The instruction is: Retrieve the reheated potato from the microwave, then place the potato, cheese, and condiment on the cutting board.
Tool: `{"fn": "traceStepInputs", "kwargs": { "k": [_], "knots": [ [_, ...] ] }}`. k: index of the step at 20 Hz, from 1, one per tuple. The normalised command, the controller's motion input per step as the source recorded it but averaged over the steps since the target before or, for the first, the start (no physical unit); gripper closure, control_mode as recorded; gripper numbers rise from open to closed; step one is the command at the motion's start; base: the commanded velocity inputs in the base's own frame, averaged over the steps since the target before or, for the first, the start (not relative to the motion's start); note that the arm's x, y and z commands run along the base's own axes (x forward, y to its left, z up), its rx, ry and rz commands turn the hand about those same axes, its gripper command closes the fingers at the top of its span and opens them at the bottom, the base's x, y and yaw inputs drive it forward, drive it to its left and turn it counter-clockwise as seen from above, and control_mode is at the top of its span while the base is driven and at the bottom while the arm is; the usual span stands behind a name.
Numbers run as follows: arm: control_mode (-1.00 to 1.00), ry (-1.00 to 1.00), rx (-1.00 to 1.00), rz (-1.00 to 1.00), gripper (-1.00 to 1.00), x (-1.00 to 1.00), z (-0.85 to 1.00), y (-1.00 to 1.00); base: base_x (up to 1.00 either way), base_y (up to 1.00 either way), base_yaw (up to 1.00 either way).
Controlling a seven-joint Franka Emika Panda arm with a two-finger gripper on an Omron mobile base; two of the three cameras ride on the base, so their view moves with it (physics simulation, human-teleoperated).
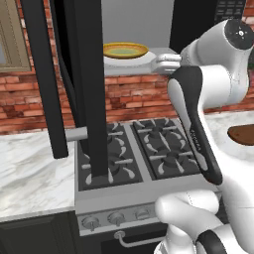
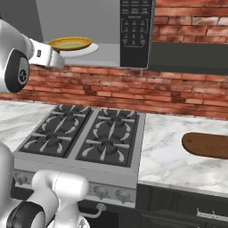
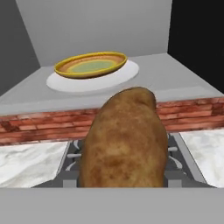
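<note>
Potato [image 3: 124, 140]: held tight in the pincer [image 1: 159, 63], outside the microwave [image 2: 102, 33].
Cutting board [image 2: 207, 144]: nothing is seen on it yet.
Left: all three foods.

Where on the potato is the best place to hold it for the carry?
Across the short width of the potato, near its middle, coming in from the blunt end nearest the camera. It looks like a long oval pointing lengthwise away from that view, so its flanks are probably the narrowest span.
</note>
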Motion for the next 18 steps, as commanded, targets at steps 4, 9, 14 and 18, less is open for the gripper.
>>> {"fn": "traceStepInputs", "kwargs": {
  "k": [4, 9, 14, 18],
  "knots": [
    [-1.0, 0.03, 0.0, -0.03, 1.0, -0.64, -0.38, -0.14, 0.0, 0.0, 0.0],
    [-1.0, 0.13, 0.02, 0.0, 1.0, -0.29, -0.62, -0.14, 0.0, 0.0, 0.0],
    [-1.0, 0.04, 0.05, 0.0, 1.0, -0.08, -0.53, -0.03, 0.0, 0.0, 0.0],
    [-1.0, 0.01, 0.0, 0.0, 1.0, -0.02, -0.49, 0.0, 0.0, 0.0, 0.0]
  ]
}}
